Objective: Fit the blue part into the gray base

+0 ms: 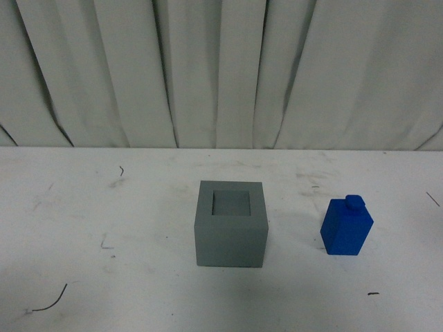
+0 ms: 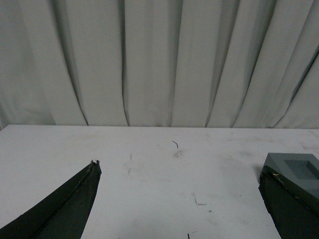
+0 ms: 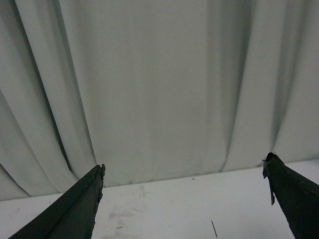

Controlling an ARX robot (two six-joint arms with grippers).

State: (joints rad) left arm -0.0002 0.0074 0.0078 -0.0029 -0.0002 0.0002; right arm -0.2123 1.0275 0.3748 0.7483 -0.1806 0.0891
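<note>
left fingers (image 2: pixel 62 211) stand wide apart, holding nothing, with the gray base (image 2: pixel 294 172) beside one fingertip in the left wrist view; right fingers (image 3: pixel 75 211) are spread too, facing the curtain (image 3: pixel 159 89). on the white surface (image 1: pixel 90 207) the gray base sits centre, recess up, with the blue part (image 1: pixel 346 228) upright to its right, apart from it, stud on top

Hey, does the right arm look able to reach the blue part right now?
Probably yes: the blue part stands upright in the open, apart from the gray base, with nothing around it, and the right end effector is open.
</note>
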